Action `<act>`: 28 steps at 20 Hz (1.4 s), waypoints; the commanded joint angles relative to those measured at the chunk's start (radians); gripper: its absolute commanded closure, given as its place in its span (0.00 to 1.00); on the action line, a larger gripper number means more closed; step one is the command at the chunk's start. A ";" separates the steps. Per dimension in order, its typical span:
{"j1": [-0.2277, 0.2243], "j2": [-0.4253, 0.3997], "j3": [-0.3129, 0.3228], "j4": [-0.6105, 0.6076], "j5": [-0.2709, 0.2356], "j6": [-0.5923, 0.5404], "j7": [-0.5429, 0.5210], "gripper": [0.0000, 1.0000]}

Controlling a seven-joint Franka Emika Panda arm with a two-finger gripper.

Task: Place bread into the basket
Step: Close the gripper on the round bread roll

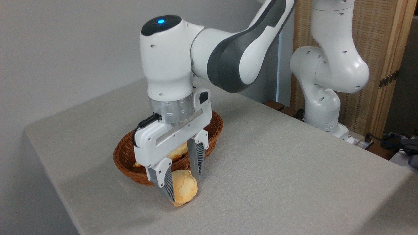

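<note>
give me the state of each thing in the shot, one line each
gripper: pointing down, fingers on either side of the bun, open
bun: outside the basket, at the table surface in front of it, between the fingers
basket: upright on the table, another paler bread piece inside, mostly hidden by the gripper
table: grey, carrying the basket

The basket [130,163] rim stands just behind the bread [184,191]; the table [277,169] rightward lies open.
</note>
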 commanded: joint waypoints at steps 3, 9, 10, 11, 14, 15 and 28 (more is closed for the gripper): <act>-0.008 0.022 0.003 -0.006 0.009 0.023 0.073 0.00; -0.015 0.040 0.000 -0.006 0.009 0.016 0.099 0.00; -0.017 0.043 0.000 -0.006 0.009 0.016 0.099 0.00; -0.017 0.046 0.000 -0.006 0.009 0.015 0.099 0.00; -0.017 0.046 -0.003 -0.006 0.009 0.010 0.113 0.25; -0.015 0.046 -0.003 -0.006 0.009 0.009 0.129 0.45; -0.015 0.043 -0.003 -0.004 0.009 -0.007 0.133 0.75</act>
